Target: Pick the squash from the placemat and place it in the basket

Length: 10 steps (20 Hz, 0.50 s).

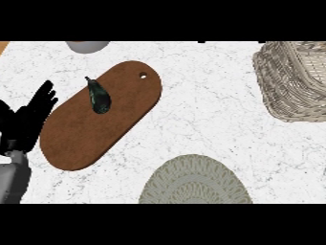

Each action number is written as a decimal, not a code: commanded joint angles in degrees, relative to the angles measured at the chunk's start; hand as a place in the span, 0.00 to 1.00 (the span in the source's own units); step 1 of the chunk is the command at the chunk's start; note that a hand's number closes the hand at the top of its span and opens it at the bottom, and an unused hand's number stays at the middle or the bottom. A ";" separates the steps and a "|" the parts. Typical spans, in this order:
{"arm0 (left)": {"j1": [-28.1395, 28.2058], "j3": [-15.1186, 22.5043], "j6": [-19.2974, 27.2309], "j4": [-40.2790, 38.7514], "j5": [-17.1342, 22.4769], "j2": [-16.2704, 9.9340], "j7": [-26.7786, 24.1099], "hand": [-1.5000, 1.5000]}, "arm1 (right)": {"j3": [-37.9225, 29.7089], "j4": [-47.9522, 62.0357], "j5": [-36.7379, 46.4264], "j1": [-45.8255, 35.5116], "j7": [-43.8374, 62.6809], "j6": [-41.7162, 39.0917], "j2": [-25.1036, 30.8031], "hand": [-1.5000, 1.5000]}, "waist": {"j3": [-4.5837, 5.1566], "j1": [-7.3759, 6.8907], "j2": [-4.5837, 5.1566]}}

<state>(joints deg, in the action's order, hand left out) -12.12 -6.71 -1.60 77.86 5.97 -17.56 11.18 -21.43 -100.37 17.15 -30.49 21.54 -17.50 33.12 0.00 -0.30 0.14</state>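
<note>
White marble counter (208, 119) bears board (88, 134), placemat (193, 184), basket (299, 81).

I've got one feed only, the head view, so no second view shares anything with it. It looks steeply down on the white marble counter (215, 119) from my side, fairly near. My left forearm (6, 182) enters from the lower left edge. The far edge cuts a grey object (88, 45), maybe a bowl, hard to tell. The right edge crops the wicker basket (299, 81), the lower edge crops the round woven placemat (193, 184). The brown board (102, 124) fits whole, left of centre.
</note>
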 commanded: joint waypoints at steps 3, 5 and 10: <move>0.49 2.14 1.92 2.16 -2.04 2.81 1.88 0.50 | -0.55 15.18 2.76 -0.65 -13.63 5.52 -1.10 1.00 | -0.02 -0.33 0.02; -0.32 -0.92 -0.59 -1.08 -0.46 0.76 -1.07 0.50 | -1.87 19.14 1.74 -0.65 -16.70 4.16 1.12 1.00 | 0.00 0.01 0.00; -0.21 -1.46 -1.29 0.86 0.05 -0.30 0.84 0.50 | -4.92 21.25 6.22 -1.23 -12.00 15.07 -1.30 1.00 | 0.02 -0.06 -0.06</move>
<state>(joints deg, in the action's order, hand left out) -12.98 -7.05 -1.92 78.84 5.31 -16.90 12.76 -23.32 -80.57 20.41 -31.81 5.88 -9.68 32.89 -0.02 -0.39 0.12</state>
